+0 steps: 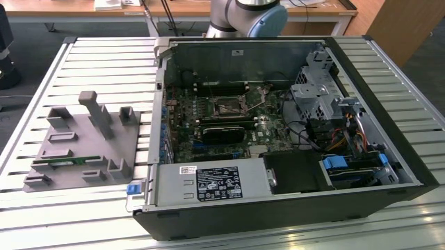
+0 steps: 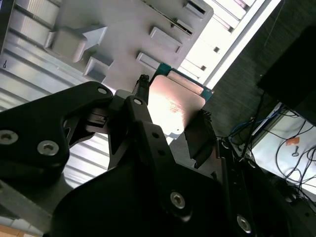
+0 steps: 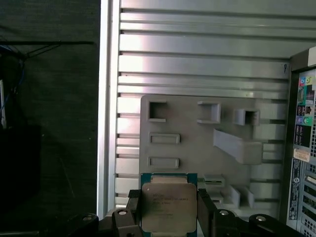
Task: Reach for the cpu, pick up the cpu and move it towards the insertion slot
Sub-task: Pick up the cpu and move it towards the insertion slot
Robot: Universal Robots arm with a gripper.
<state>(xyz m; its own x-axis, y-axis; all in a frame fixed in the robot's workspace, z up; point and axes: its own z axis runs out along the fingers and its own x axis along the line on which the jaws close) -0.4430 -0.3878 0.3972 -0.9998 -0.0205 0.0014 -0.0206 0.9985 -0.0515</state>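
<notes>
item: cpu (image 3: 168,207), clamped at its edges by my gripper (image 3: 169,213) fingers (image 3: 205,210), apparently lifted off the grey tray (image 3: 187,123) in the first wrist view. pick-up: done, i judge. outstanding: transfer to insertion slot (image 1: 228,108), mid-frame in the exterior view, inside the open case (image 1: 278,213).

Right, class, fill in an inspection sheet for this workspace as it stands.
Surface: slatted metal table carrying an open computer case and a grey tray.
Job's things: cpu gripped; insertion slot inside the case.
Clutter: green memory stick in the tray.
Grippers: hand shut on the cpu, above the tray.
Cables: wire bundle inside the case.
Surroundings: wooden desks behind the table.
</notes>
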